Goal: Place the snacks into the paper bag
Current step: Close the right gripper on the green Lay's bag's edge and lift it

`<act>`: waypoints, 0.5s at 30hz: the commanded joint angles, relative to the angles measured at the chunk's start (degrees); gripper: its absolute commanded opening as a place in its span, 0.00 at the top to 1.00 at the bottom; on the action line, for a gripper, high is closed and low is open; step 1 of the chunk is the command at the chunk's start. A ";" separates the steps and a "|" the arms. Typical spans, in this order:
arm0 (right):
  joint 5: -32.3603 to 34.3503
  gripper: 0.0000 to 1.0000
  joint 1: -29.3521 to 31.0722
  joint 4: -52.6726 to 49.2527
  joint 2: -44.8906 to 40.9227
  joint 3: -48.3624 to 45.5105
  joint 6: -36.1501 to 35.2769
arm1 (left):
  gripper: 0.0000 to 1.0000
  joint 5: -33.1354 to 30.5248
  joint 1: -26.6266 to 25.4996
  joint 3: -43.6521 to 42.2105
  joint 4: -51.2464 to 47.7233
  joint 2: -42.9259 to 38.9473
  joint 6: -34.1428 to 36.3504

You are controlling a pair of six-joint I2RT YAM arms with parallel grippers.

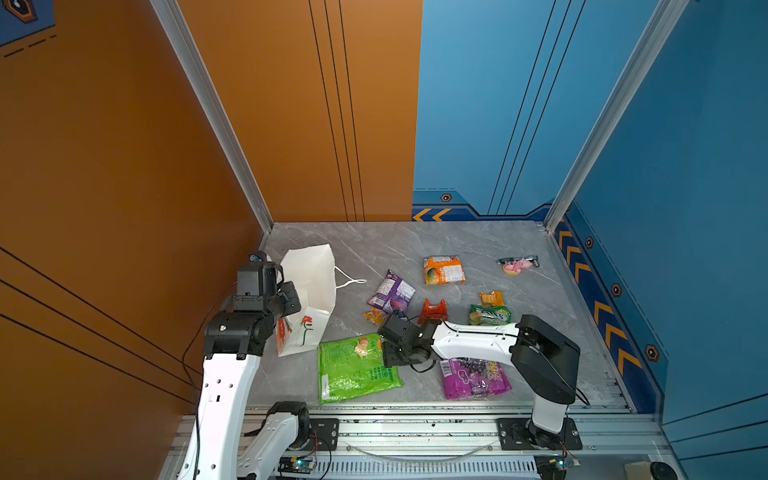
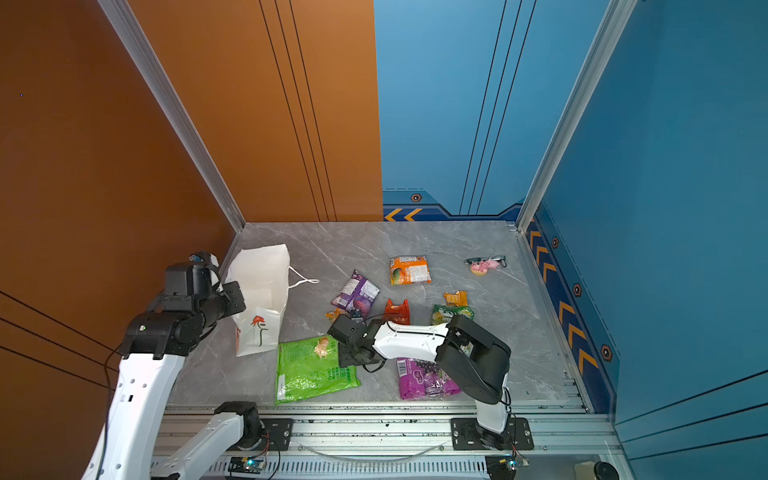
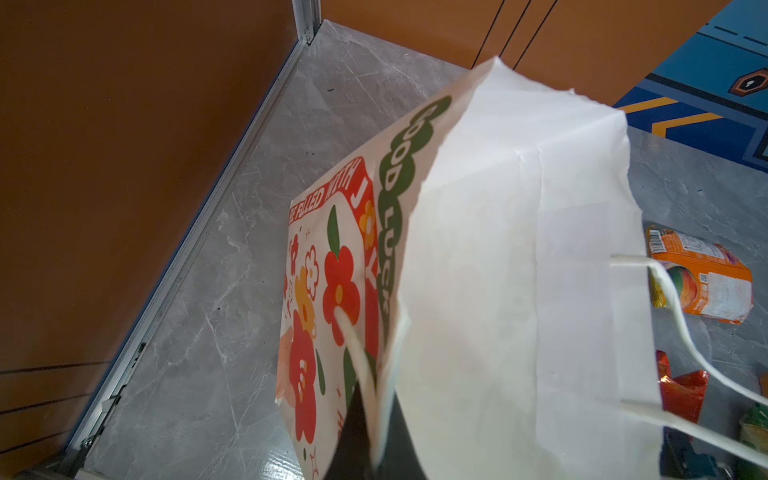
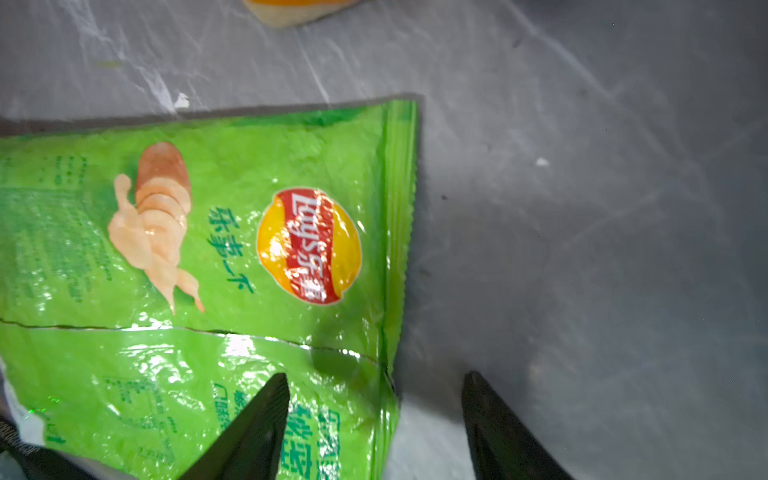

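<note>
gaping wide, the right fingers straddled the side edge of the large green packet, one above plastic, one above bare tabletop. the left fingers were pinched on the rim of the standing paper bag.

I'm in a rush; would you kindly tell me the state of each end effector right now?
Left end effector: closed on the rim of the paper bag.
Right end effector: open over the edge of the green packet, holding nothing.
</note>
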 commanded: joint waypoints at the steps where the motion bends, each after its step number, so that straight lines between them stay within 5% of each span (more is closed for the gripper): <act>1: 9.13 0.23 3.05 -9.43 0.07 3.61 4.20 | 1.00 0.44 0.47 -0.94 0.16 -0.60 0.33; 8: 5.37 0.20 4.17 -7.02 4.27 4.96 6.10 | 1.00 0.22 0.45 -1.25 0.61 -1.67 0.70; 15: 5.59 0.29 4.88 -11.81 11.24 10.62 6.70 | 1.00 2.51 -0.20 -0.95 1.01 -1.83 1.30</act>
